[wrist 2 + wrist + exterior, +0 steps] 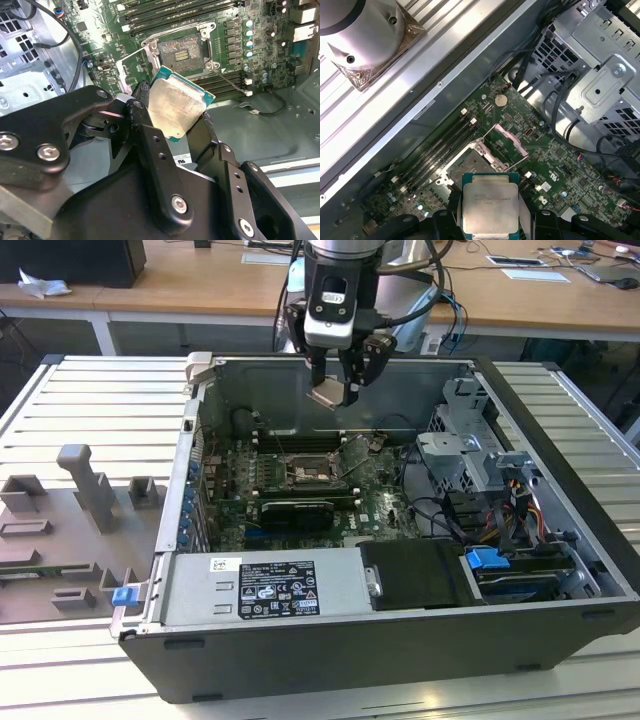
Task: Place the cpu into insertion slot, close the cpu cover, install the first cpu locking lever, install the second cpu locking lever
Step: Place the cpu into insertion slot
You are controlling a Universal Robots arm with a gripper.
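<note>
My gripper (336,390) hangs above the open computer case, shut on the cpu (328,396), a flat square chip with a pale metal face. In the second wrist view the cpu (176,106) (490,206) sits tilted between the black fingers (150,145). The insertion slot (305,472) (182,50) (466,169) lies bare on the green motherboard below, some way from the chip. The cpu cover (134,66) (506,141) stands swung up beside the slot. A thin lever rod (234,83) angles off next to the socket.
Long memory slots (440,145) run beside the socket. A black card (295,510) lies in front of it. A metal drive cage (470,450) with loose cables (430,510) fills the exterior view's right. The case wall (195,440) rises at its left, grey fixtures (85,490) beyond.
</note>
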